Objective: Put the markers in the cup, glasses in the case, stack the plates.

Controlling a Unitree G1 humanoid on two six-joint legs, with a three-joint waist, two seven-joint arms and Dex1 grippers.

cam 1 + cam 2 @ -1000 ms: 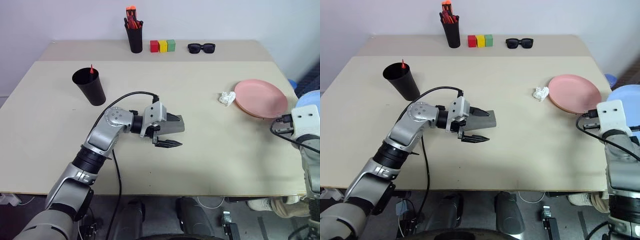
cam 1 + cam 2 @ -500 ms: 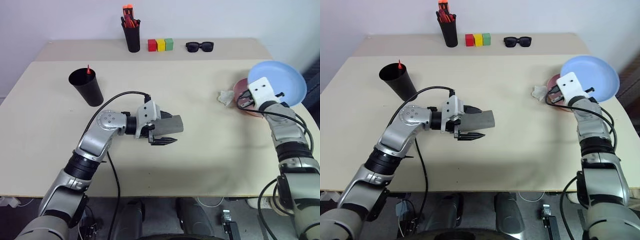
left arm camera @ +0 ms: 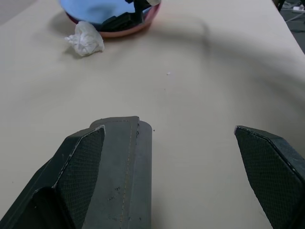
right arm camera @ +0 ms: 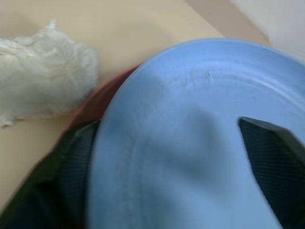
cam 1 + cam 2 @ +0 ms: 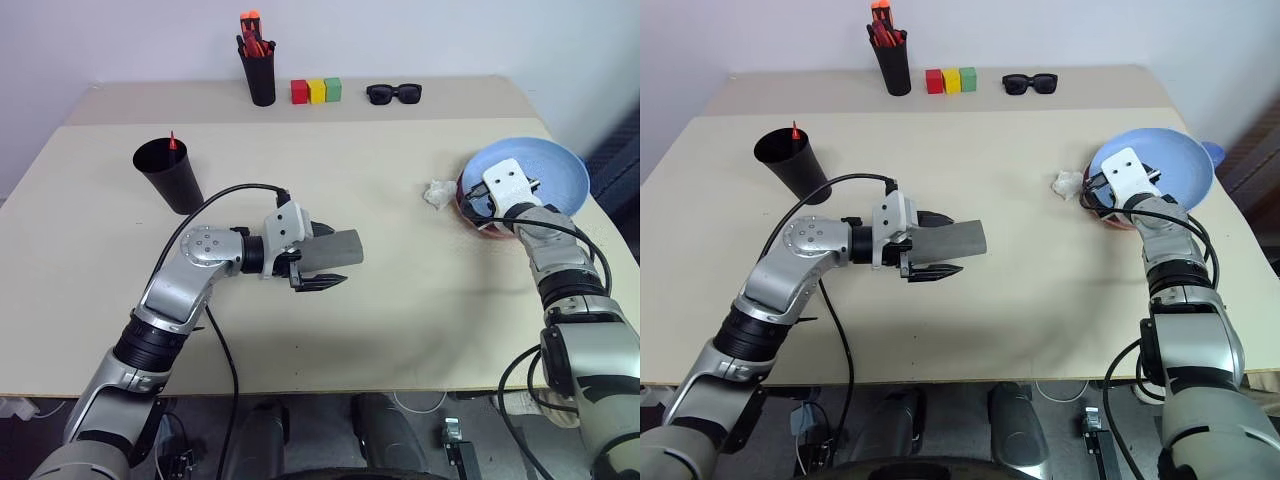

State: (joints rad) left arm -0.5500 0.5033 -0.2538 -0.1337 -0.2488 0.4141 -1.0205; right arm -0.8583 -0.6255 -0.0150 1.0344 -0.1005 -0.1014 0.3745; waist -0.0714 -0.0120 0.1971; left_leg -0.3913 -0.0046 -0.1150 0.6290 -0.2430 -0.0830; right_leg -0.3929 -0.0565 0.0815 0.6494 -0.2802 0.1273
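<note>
The light blue plate (image 5: 540,170) rests on top of the salmon pink plate (image 5: 472,217) at the table's right side. My right gripper (image 4: 167,126) is open at their near-left rim, its fingers spread over the blue plate. Mid-table, the grey case (image 5: 335,250) lies shut between the fingers of my open left gripper (image 3: 169,130), against one finger (image 3: 78,157). The black cup (image 5: 168,175) stands upright at the left, with a marker's red tip (image 5: 172,139) poking out of it. The glasses are in view.
Along the back edge stand a black pen holder with orange-red pens (image 5: 260,75), three coloured blocks (image 5: 316,91) and black sunglasses (image 5: 393,94). A crumpled white tissue (image 5: 437,193) lies just left of the plates.
My right arm swung in from the right with the blue plate, lowered it onto the pink plate and opened. The left gripper and the case stayed about where they were.
</note>
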